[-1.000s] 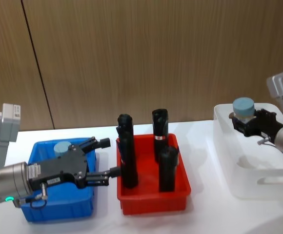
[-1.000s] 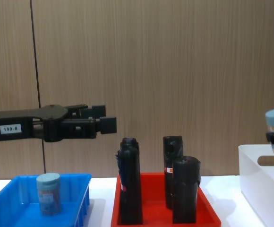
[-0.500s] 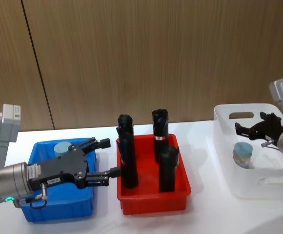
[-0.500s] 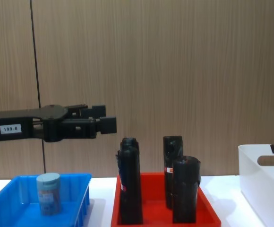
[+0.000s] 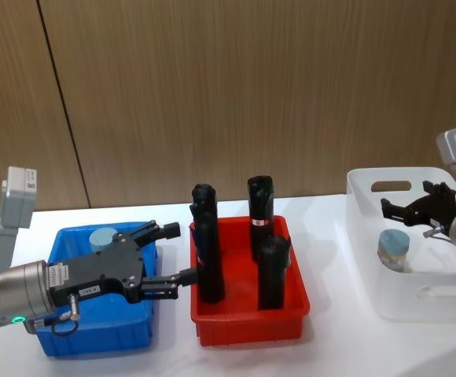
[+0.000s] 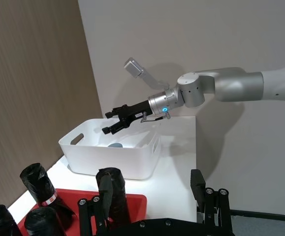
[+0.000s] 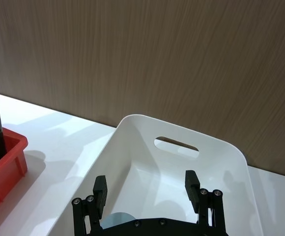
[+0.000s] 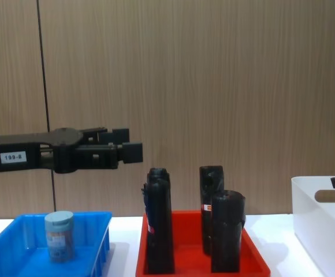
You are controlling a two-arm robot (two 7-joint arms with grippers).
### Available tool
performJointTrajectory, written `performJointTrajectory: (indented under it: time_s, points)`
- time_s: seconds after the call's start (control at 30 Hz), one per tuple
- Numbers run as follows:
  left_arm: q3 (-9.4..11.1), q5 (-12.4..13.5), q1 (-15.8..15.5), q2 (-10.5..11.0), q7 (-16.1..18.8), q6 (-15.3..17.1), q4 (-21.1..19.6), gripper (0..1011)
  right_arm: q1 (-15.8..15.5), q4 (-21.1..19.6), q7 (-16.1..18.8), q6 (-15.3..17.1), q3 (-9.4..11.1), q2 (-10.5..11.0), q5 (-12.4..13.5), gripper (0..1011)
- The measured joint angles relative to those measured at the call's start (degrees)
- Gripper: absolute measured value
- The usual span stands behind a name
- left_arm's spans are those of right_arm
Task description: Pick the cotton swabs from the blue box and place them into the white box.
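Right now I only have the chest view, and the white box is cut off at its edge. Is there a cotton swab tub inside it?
Observer: Yes. In the head view, one cotton swab tub stands upright inside the white box.
Operator: Is the right gripper holding anything?
Observer: No. The right gripper hangs open and empty over the box, above that tub.
Operator: Where does the tub in the blue box sit, front or back?
Observer: The other tub stands at the far side of the blue box, beyond the open left gripper.
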Motion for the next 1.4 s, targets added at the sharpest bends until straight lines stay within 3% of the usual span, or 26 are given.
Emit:
performJointTrajectory:
  time_s: [0.33, 1.4]
  points:
    - [0.6, 1.4, 0.9, -0.4, 4.5, 0.0, -1.4, 1004, -3.4, -4.5, -1.1, -0.6, 0.0, 0.1, 0.9, 1002]
    - [4.0, 8.9, 5.6, -2.9, 28.7, 0.3, -8.9, 1004, -21.6, -28.7, -6.9, -4.3, 0.4, 0.6, 5.7, 1002]
